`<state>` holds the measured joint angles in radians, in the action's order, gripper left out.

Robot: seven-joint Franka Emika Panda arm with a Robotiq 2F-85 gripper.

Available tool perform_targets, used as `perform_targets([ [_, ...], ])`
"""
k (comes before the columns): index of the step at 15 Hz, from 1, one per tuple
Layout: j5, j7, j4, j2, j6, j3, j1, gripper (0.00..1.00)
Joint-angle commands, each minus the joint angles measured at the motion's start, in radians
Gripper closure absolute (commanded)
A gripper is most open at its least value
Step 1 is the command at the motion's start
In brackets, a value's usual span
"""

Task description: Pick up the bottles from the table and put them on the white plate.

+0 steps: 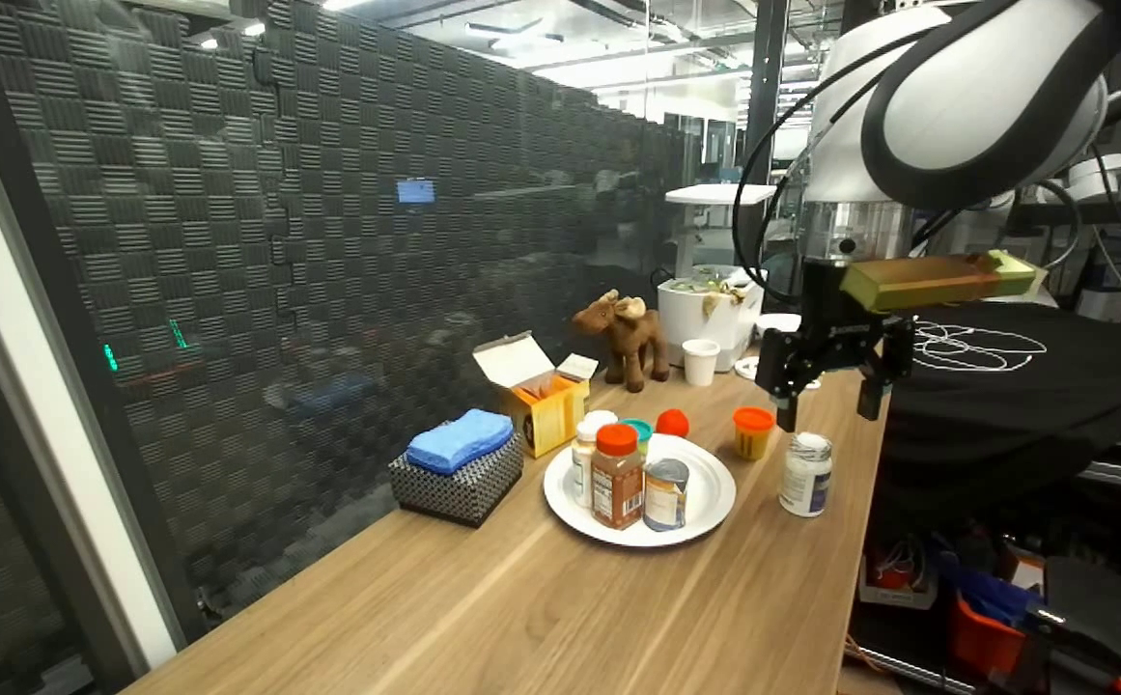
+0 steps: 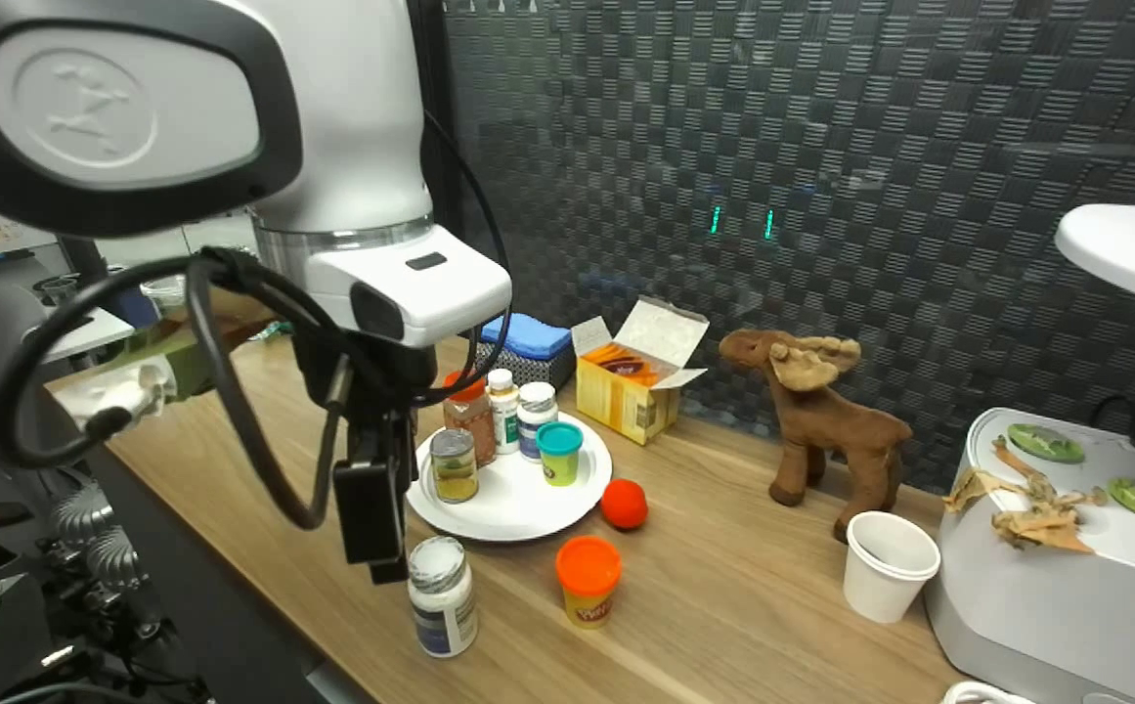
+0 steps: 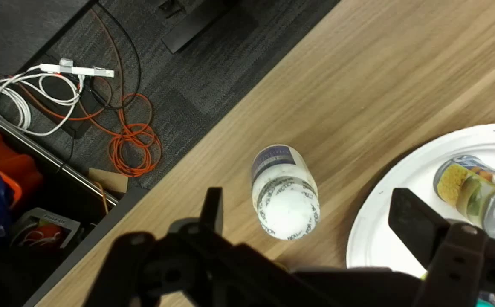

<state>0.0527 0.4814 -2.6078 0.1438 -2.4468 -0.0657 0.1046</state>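
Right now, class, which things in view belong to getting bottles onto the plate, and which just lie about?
Job:
plate
red-capped bottle, two white-capped bottles, on the plate
lone bottle, on the table
open fingers
perhaps can and teal tub, plated too

Lying about:
yellow box
toy moose
orange-lidded tub
red ball
blue cloth
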Motion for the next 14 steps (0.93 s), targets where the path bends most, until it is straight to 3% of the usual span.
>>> perform_targets([
  [1,-0.025,-0.049,0.011,-0.059,-0.037,-0.002,0.005,0.0],
  [8,0.003,-0.042,0.019,-0.115,-0.07,-0.017,0.008,0.0],
  [9,0.003,-0.04,0.021,-0.119,-0.078,-0.02,0.009,0.1],
  [10,0.005,-0.039,0.026,-0.125,-0.084,-0.024,0.01,0.26],
  [14,0.024,-0.026,0.04,-0.13,-0.099,-0.033,0.009,0.58],
])
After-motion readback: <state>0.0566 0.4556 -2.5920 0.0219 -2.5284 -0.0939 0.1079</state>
